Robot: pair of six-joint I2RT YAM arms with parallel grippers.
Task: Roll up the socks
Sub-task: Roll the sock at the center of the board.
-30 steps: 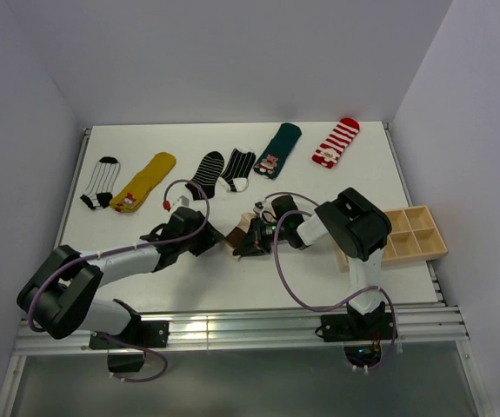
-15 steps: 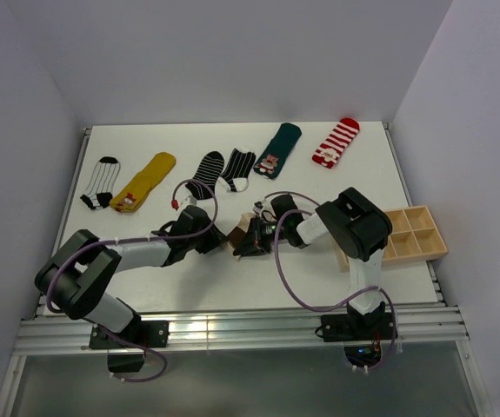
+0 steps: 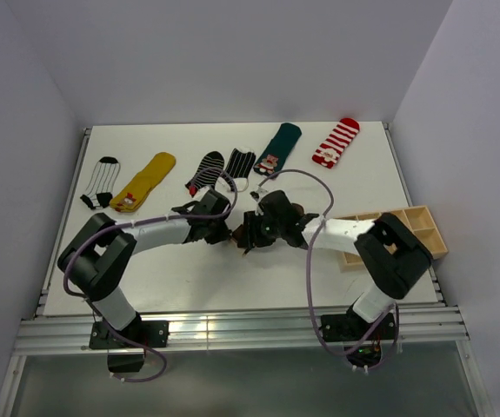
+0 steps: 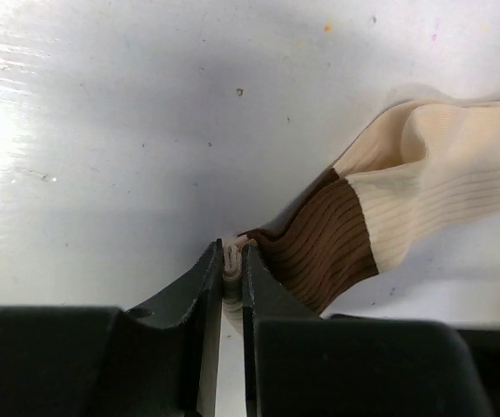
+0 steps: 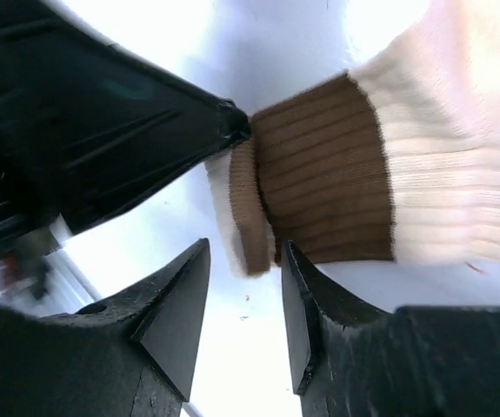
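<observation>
1. Cream sock [image 4: 423, 191] with a brown band: its cuff edge is pinched in the narrow jaws of the left end effector [image 4: 232, 254]
2. Right end effector [image 5: 245, 248] faces it with jaws parted, the cuff fold at its tips, unclamped
3. Six more socks [image 3: 277, 148] lie in a row on the tabletop [image 3: 189, 278], beyond both end effectors

I have the cream sock [image 4: 423, 182] with brown bands lying rumpled near the middle of the desk, and my left claw [image 4: 232, 254] is pinching its ribbed cuff edge (only a thin fold). Six others lie flat in a row from 10 to 1 o'clock: a black-and-white striped sock [image 3: 100, 182], a yellow sock [image 3: 145, 180], a black banded sock [image 3: 205, 172], a thin-lined black sock [image 3: 239, 166], a dark green sock [image 3: 279, 148] and a red-and-white sock [image 3: 336, 142].
</observation>
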